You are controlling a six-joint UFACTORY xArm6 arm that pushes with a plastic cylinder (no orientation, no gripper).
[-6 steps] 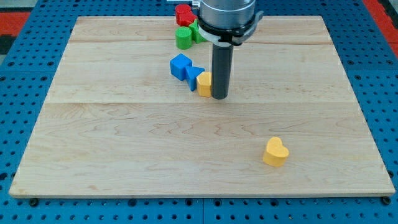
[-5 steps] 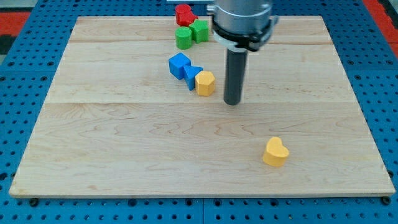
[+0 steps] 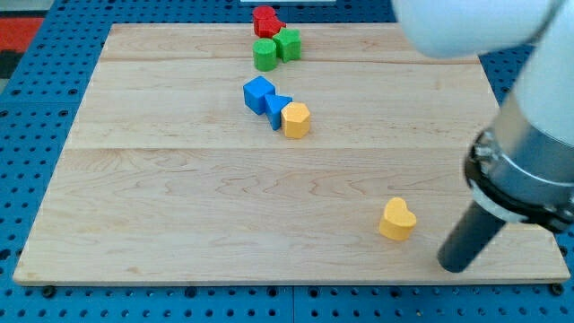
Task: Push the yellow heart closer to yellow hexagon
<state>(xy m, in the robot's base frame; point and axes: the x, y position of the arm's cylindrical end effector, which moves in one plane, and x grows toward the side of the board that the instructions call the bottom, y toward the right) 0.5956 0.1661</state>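
The yellow heart (image 3: 396,220) lies on the wooden board (image 3: 179,206) at the lower right. The yellow hexagon (image 3: 296,119) sits above the board's middle, touching a blue block (image 3: 279,109). My tip (image 3: 454,266) is on the board to the lower right of the yellow heart, a short gap away from it and not touching it. The rod leans up to the view's right into the arm's body.
A second blue block (image 3: 259,94) sits just left of the first. Two green blocks (image 3: 265,55) (image 3: 289,44) and two red blocks (image 3: 265,21) cluster at the board's top edge. The board's right and bottom edges are close to my tip.
My tip has moved from beside the yellow hexagon down and right across the board to the lower right of the yellow heart. No block has moved.
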